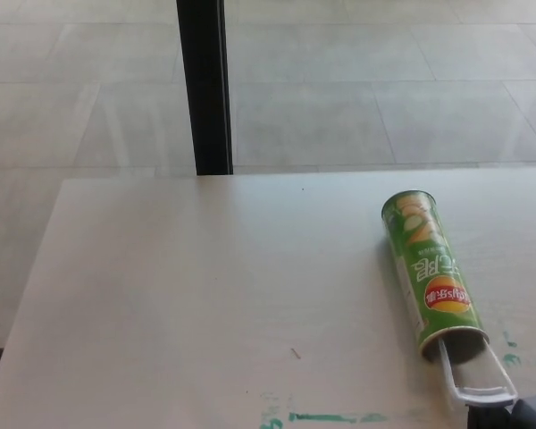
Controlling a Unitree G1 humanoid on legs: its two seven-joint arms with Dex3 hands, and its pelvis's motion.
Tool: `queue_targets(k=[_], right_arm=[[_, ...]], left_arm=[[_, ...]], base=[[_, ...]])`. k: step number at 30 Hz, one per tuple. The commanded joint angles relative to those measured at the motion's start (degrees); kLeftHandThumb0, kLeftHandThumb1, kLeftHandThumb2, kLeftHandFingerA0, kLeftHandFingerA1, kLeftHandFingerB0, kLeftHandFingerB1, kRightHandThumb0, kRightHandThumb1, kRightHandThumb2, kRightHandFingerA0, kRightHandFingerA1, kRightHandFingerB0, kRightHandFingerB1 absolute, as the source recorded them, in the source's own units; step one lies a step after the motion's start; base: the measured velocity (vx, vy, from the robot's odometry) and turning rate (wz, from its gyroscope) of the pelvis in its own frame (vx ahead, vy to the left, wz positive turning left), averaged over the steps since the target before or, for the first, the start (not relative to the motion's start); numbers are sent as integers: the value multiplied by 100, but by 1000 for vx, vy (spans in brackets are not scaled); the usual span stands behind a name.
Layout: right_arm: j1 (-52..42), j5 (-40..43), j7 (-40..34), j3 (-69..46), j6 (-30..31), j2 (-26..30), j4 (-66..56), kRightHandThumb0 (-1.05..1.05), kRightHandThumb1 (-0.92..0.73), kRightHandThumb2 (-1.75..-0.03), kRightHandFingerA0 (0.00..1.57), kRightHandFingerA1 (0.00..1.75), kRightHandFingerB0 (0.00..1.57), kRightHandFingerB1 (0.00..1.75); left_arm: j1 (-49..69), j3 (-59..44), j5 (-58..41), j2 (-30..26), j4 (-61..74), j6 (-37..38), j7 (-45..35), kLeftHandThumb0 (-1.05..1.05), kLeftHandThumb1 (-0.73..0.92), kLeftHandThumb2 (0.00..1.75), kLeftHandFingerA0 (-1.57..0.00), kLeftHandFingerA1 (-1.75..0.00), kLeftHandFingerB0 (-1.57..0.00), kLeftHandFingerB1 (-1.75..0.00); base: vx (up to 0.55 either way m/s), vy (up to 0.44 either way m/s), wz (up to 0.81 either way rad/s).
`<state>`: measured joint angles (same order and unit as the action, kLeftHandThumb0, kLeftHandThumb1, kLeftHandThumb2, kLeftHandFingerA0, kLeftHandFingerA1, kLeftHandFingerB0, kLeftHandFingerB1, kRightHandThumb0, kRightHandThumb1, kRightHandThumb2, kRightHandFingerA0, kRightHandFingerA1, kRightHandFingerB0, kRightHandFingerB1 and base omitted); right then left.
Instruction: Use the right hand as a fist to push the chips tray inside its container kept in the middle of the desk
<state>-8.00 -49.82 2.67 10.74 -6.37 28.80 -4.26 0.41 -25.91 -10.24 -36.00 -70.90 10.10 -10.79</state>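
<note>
my right hand (pixel 511 414) just poking in at the desk's near right corner, can't tell how the fingers sit, touching the clear tray (pixel 476 375) end, tray half out of the green can (pixel 426 273) lying near the desk (pixel 179 295) right edge, left hand nowhere in shot

Single head cam, high, angled down over desk (pixel 161 295), facing floor (pixel 357 89) beyond
</note>
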Motion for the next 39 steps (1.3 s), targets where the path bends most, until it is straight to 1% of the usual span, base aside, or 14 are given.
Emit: queue_targets(k=[1,4,5,13,16,18,19,20,25,26,28,32,38,39], right_arm=[[691,551,867,-27,135,191,337,-105,-46,-105,127,99,96,104],[968,707,1053,-8,128,154,597,-105,-43,-101,134,97,103,99],[1123,749,1096,5,115,135,765,-105,-63,-61,137,92,104,96],[1834,862,1058,188,-8,17,1779,-105,-61,-63,129,93,109,92],[1960,971,1168,198,228,-130,1938,-104,-40,-99,130,97,109,92],[2042,1033,1167,213,296,-239,2077,-104,-38,-99,127,98,106,91],[2079,1014,1096,246,261,-286,2171,-105,-58,-59,128,95,105,89],[2107,1040,1070,247,250,-325,2232,-103,-37,-97,127,96,106,91],[2282,1183,840,215,224,-583,2555,-105,-39,-99,131,97,99,95],[2323,1164,822,222,241,-608,2583,-104,-58,-58,132,94,96,94],[2395,1395,806,118,159,-735,2705,-100,-37,-96,129,97,95,96],[2535,1413,525,52,4,-885,2967,-104,-59,-60,132,96,87,106],[2607,1518,328,-63,-7,-1155,3076,-100,-39,-98,134,101,83,111],[2640,1454,302,-26,12,-1174,3075,-103,-59,-60,136,100,75,116]], left_arm=[[47,-39,-67,-70,46,68,-55,-71,92,69,-55,-79,-50,-58],[66,-41,-57,-101,19,94,-84,-72,92,71,-55,-70,-48,-53],[50,-30,-32,-98,-1,82,-7,-72,92,69,-58,-72,-51,-52],[65,-19,-19,-114,-6,155,-73,-72,92,69,-57,-73,-50,-56],[70,-17,-24,-115,5,102,-60,-72,92,69,-58,-74,-50,-55],[68,5,2,-115,0,120,-37,-72,92,71,-53,-72,-47,-57],[78,4,-6,-114,22,117,-65,-71,92,71,-54,-73,-49,-57],[82,-18,-39,-108,53,81,-75,-71,92,71,-55,-73,-48,-56],[80,-21,-41,-106,48,64,-60,-71,92,68,-57,-77,-50,-56],[82,-23,-43,-103,50,69,-63,-71,92,69,-57,-78,-50,-57],[70,-39,-59,-99,31,65,-63,-71,92,68,-57,-77,-51,-57],[60,-41,-76,-110,25,-14,-105,-71,92,68,-56,-73,-48,-54],[98,-15,-45,-110,76,-3,-127,-73,92,68,-57,-76,-50,-56],[115,41,20,-113,97,29,-74,-71,92,70,-58,-73,-51,-55]], base=[[0,0,0],[0,0,0],[0,0,0],[0,0,0],[0,0,0],[0,0,0],[0,0,0],[0,0,0],[0,0,0],[0,0,0],[0,0,0],[0,0,0],[0,0,0],[0,0,0]])
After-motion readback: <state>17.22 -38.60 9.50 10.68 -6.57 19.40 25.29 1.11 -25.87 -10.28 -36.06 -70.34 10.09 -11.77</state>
